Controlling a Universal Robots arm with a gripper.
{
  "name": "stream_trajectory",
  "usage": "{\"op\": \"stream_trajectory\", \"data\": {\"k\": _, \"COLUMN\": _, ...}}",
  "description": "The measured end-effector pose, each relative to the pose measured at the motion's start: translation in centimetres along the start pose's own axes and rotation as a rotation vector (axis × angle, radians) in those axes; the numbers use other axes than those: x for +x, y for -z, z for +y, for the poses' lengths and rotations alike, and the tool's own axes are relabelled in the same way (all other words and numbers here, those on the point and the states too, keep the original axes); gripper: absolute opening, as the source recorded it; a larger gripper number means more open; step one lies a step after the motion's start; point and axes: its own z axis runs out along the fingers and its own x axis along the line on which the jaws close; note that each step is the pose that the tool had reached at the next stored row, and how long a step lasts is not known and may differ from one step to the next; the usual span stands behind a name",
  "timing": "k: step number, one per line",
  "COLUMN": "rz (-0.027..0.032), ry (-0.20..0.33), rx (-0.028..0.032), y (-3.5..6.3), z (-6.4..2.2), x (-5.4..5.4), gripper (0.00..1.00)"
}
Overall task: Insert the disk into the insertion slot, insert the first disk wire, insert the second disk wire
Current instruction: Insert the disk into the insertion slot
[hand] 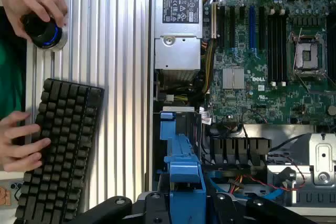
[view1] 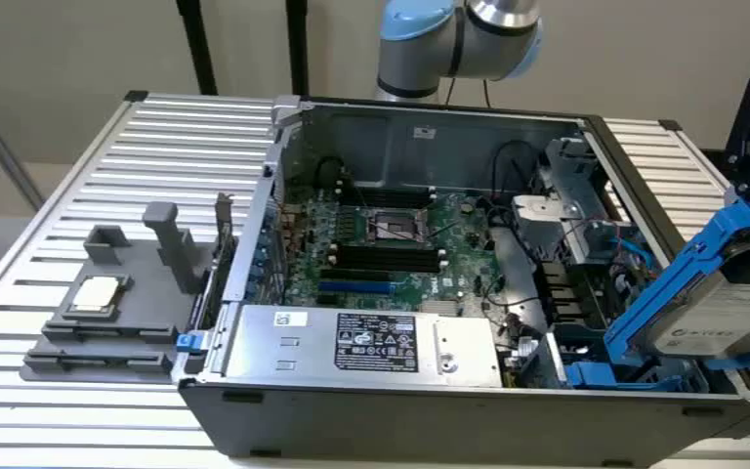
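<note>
Below the jaws, off toward the exterior view's left: the insertion slot [view1: 593, 374], in the near corner of the case [view1: 479, 415], looks empty. Between the jaws: the disk [view1: 727, 315], with the gripper [hand: 186, 208] clamped on its blue carrier [hand: 181, 156]. Disk is tilted, long axis slanting down toward the slot. Lower end is near the slot, not seated.

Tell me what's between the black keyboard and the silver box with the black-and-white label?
Bare ribbed silver tabletop separates keyboard and box, in the wrist view.
</note>
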Motion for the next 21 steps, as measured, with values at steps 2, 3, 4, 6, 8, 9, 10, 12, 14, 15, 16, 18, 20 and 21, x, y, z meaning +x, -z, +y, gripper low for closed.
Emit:
{"op": "stream_trajectory", "data": {"k": 2, "rz": 0.0001, "ry": 0.000, "rx": 0.0000, "y": 0.00, "z": 0.00, "x": 0.0, "gripper": 0.33}}
{"op": "stream_trajectory", "data": {"k": 3, "rz": 0.0001, "ry": 0.000, "rx": 0.0000, "y": 0.00, "z": 0.00, "x": 0.0, "gripper": 0.33}}
{"op": "stream_trajectory", "data": {"k": 4, "rz": 0.0001, "ry": 0.000, "rx": 0.0000, "y": 0.00, "z": 0.00, "x": 0.0, "gripper": 0.33}}
{"op": "stream_trajectory", "data": {"k": 6, "rz": 0.0001, "ry": 0.000, "rx": 0.0000, "y": 0.00, "z": 0.00, "x": 0.0, "gripper": 0.33}}
{"op": "stream_trajectory", "data": {"k": 8, "rz": 0.0001, "ry": 0.000, "rx": 0.0000, "y": 0.00, "z": 0.00, "x": 0.0, "gripper": 0.33}}
{"op": "stream_trajectory", "data": {"k": 9, "rz": 0.0000, "ry": 0.000, "rx": 0.0000, "y": 0.00, "z": 0.00, "x": 0.0, "gripper": 0.33}}
{"op": "stream_trajectory", "data": {"k": 10, "rz": 0.0001, "ry": 0.000, "rx": 0.0000, "y": 0.00, "z": 0.00, "x": 0.0, "gripper": 0.33}}
{"op": "stream_trajectory", "data": {"k": 12, "rz": 0.0001, "ry": 0.000, "rx": 0.0000, "y": 0.00, "z": 0.00, "x": 0.0, "gripper": 0.33}}
{"op": "stream_trajectory", "data": {"k": 14, "rz": 0.0002, "ry": 0.000, "rx": 0.0000, "y": 0.01, "z": 0.18, "x": 0.0, "gripper": 0.33}}
{"op": "stream_trajectory", "data": {"k": 15, "rz": 0.0003, "ry": 0.000, "rx": 0.0000, "y": 0.01, "z": 0.31, "x": 0.0, "gripper": 0.33}}
{"op": "stream_trajectory", "data": {"k": 16, "rz": 0.0001, "ry": 0.000, "rx": 0.0000, "y": 0.02, "z": 0.49, "x": 0.0, "gripper": 0.33}}
{"op": "stream_trajectory", "data": {"k": 18, "rz": 0.0001, "ry": 0.001, "rx": 0.0000, "y": 0.11, "z": 1.05, "x": 0.0, "gripper": 0.33}}
{"op": "stream_trajectory", "data": {"k": 20, "rz": 0.0003, "ry": 0.003, "rx": 0.0000, "y": 0.17, "z": 1.65, "x": 0.0, "gripper": 0.33}}
{"op": "stream_trajectory", "data": {"k": 21, "rz": 0.0002, "ry": 0.004, "rx": 0.0000, "y": 0.17, "z": 1.87, "x": 0.0, "gripper": 0.33}}
